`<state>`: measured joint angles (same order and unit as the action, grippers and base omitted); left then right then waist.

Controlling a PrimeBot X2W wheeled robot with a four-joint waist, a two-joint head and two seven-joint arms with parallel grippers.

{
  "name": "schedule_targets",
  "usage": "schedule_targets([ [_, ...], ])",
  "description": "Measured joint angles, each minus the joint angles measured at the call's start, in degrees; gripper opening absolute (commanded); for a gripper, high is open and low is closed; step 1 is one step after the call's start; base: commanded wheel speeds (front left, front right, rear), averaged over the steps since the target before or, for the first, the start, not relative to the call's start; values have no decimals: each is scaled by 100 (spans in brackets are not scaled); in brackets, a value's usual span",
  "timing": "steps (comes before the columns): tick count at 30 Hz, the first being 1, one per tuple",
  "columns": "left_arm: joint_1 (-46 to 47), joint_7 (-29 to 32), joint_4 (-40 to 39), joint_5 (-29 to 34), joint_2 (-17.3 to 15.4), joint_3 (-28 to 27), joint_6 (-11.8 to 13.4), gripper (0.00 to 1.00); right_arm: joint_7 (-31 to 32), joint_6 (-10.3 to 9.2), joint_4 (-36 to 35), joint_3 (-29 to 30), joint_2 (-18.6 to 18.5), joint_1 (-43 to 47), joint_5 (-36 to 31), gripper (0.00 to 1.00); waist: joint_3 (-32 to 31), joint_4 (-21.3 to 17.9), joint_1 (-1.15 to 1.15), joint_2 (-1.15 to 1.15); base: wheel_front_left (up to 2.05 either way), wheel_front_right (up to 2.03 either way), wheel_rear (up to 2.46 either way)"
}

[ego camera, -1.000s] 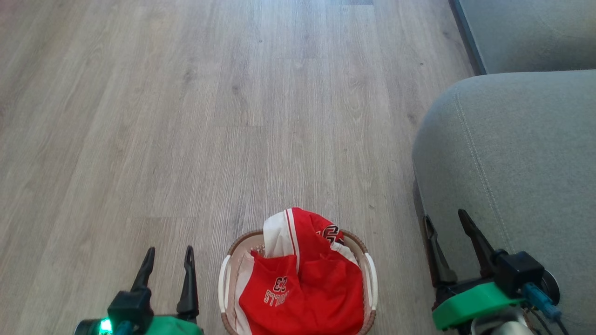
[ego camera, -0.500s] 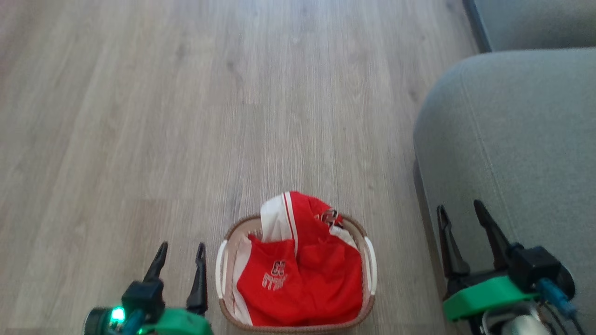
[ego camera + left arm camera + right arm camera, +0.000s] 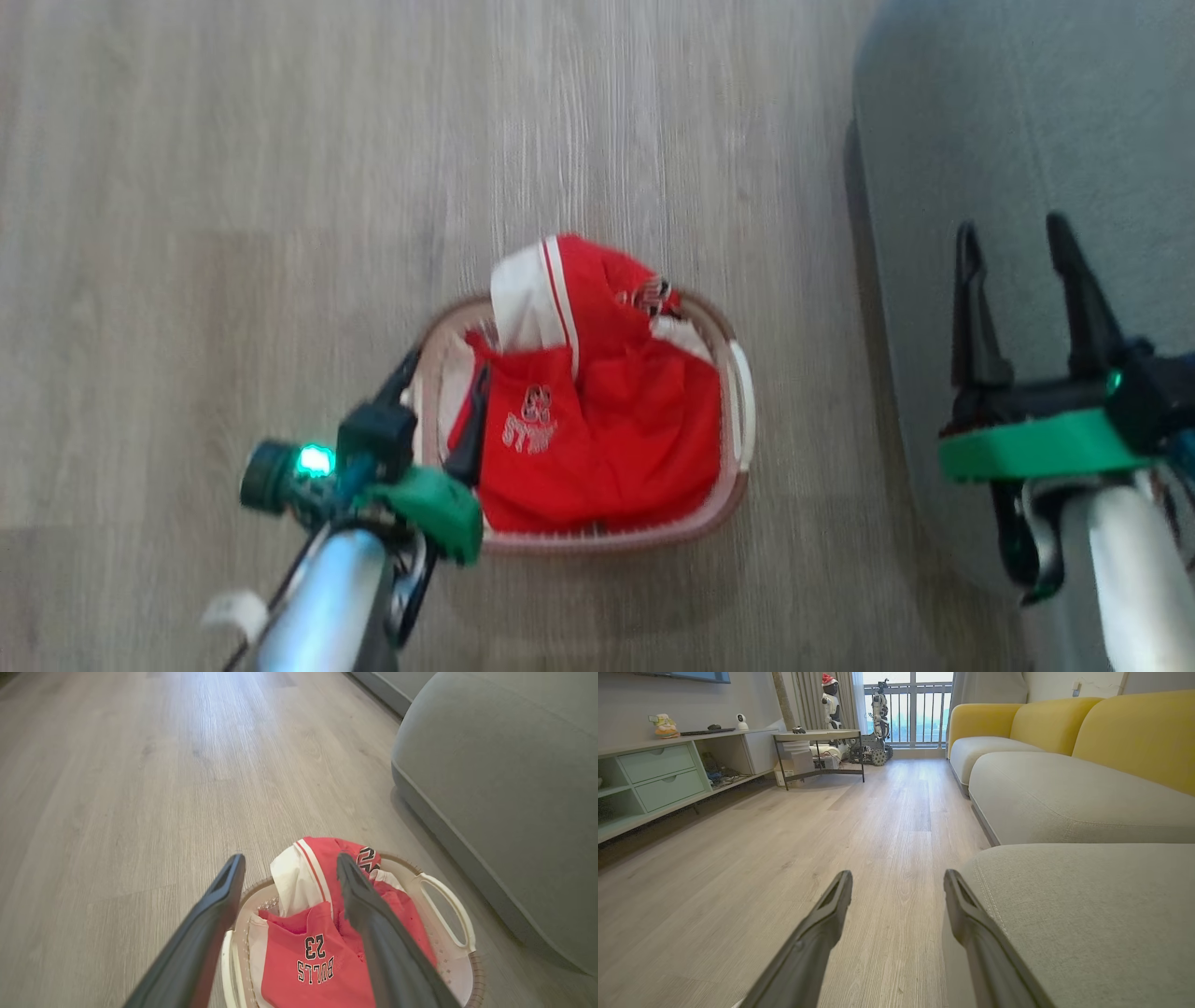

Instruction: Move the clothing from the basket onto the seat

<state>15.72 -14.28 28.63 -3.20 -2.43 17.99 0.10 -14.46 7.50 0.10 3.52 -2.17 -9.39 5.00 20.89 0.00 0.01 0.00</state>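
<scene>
The left gripper hangs over the left side of the basket, its fingers spread and holding nothing; whether they touch the cloth cannot be told. The clothing lies heaped inside the basket, a white-striped fold rising above the far rim. The basket stands on the wood floor, near the seat on its right. The right gripper hovers over the seat's edge, fingers apart and empty.
</scene>
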Motion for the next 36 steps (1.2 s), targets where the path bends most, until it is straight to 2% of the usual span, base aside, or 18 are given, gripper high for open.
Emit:
schedule_targets([
  [11,1462,0,1582,110,32,400,0,100,-1,0,-353,5,-11,-1023,-49,100,1480,-272,1,0,0,0,0],
  [18,2129,0,2419,87,36,731,1,100,-16,1,-620,-94,-16,-1383,-47,100,2189,-535,0,0,0,0,0],
  [28,2819,-1,3408,-316,38,1060,104,100,-16,1,-734,-403,-18,-1575,49,100,2688,-957,0,0,0,0,0],
  [36,3168,0,3939,-727,42,953,404,100,-18,1,-870,-490,-19,-1603,158,100,2893,-1189,0,0,0,0,0],
])
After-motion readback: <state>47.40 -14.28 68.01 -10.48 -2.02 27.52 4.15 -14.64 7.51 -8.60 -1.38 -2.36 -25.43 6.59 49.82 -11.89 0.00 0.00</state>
